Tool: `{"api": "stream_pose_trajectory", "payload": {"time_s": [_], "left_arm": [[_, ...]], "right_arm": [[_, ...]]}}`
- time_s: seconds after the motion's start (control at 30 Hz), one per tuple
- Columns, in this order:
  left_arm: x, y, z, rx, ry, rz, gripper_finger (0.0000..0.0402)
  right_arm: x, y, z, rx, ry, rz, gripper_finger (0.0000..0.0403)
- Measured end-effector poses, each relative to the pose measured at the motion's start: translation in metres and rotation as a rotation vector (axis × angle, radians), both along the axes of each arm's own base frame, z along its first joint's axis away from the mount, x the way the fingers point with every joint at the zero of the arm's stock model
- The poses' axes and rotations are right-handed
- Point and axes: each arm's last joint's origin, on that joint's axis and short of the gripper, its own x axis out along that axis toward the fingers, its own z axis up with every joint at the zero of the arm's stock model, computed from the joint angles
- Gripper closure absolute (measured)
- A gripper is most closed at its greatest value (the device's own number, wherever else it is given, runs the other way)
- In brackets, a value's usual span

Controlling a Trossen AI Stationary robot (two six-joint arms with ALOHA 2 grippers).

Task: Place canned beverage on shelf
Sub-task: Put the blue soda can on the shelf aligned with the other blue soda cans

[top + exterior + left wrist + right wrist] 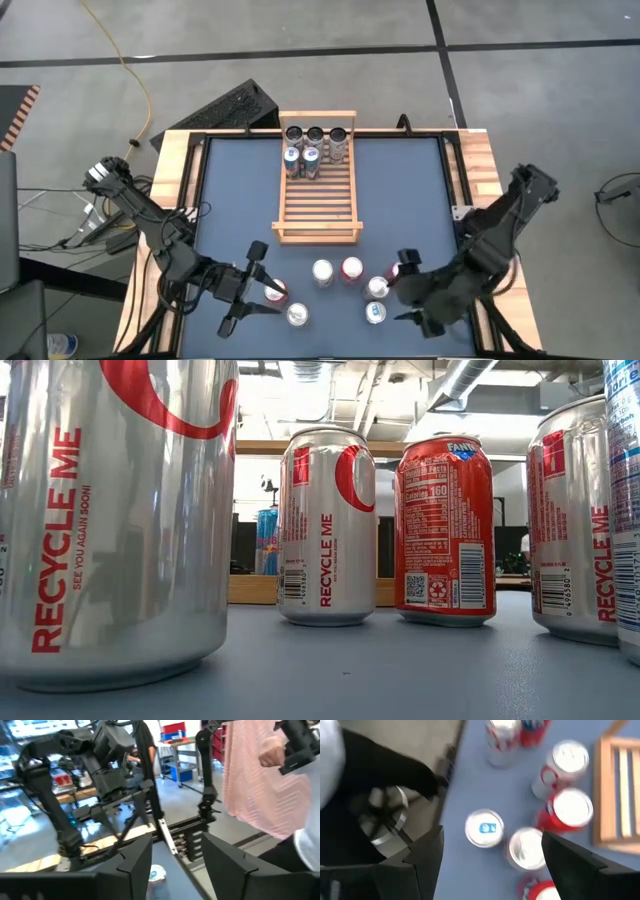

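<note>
The right gripper (420,318) sat at the lower right of the top picture with its fingers spread wide, holding nothing, above a bunch of cans (352,269) packed close together. Going down for one could bump a neighbor and knock it over. The left gripper (262,290) was partly open near a red can (275,291). The shelf (318,205), pale wood with thin slats, lay in the middle, with five cans at its top end.

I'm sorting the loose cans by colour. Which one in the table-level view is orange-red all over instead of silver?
The Fanta can, second from the right among the near cans. Its whole body is orange-red with a nutrition panel facing the camera; the silver cans around it read RECYCLE ME.
</note>
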Motion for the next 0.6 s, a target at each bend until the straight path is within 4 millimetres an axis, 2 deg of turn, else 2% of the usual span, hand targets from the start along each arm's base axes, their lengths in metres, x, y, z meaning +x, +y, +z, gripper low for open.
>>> {"api": "stream_pose_trajectory", "payload": {"time_s": [0.13, 0.3, 0.43, 0.6], "left_arm": [[0.001, -0.003, -0.002, -0.042, 0.026, -0.055, 0.0224], [-0.001, -0.005, -0.003, -0.116, 0.068, -0.126, 0.0223], [-0.003, -0.008, -0.007, -0.115, 0.119, -0.183, 0.0223], [-0.004, -0.009, -0.009, -0.106, 0.137, -0.185, 0.0223]], "right_arm": [[0.018, 0.016, -0.016, -0.054, 0.08, -0.048, 0.0095], [0.039, 0.029, -0.05, -0.077, 0.177, -0.122, 0.0094], [0.049, 0.043, -0.072, -0.129, 0.205, -0.049, 0.0094], [0.053, 0.054, -0.088, -0.214, 0.195, 0.091, 0.0094]]}}
